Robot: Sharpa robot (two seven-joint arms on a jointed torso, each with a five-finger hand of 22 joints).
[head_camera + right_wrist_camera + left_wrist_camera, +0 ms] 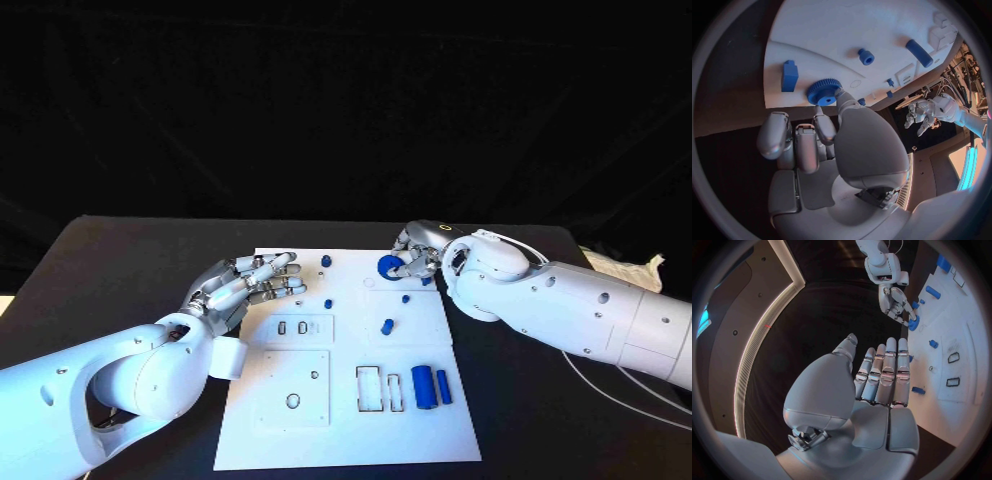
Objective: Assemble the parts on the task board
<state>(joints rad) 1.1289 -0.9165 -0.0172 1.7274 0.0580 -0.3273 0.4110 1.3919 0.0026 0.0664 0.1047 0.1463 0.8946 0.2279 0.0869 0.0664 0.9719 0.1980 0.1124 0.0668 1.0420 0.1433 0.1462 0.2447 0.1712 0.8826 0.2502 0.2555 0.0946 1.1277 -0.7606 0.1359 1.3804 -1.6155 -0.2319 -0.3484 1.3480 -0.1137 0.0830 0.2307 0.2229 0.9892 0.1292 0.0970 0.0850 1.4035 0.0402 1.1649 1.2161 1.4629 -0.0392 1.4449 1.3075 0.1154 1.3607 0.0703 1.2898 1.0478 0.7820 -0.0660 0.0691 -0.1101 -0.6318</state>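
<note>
1. Two hands were over the far half of the board (346, 420), which lay mid-table.
2. The right hand (418, 255) pinched a blue gear (389, 266) near the board's far edge, thumb and a fingertip on its rim.
3. The left hand (245, 285) held nothing, fingers straight and close together over the board's left edge.
4. No readable writing showed anywhere.

my right robot hand (420, 258) covers part of the gear (389, 266), so i cannot tell how firmly my fingers grip it. the board (346, 440) slots are too small to read. my left forearm hides the board's left edge.
</note>
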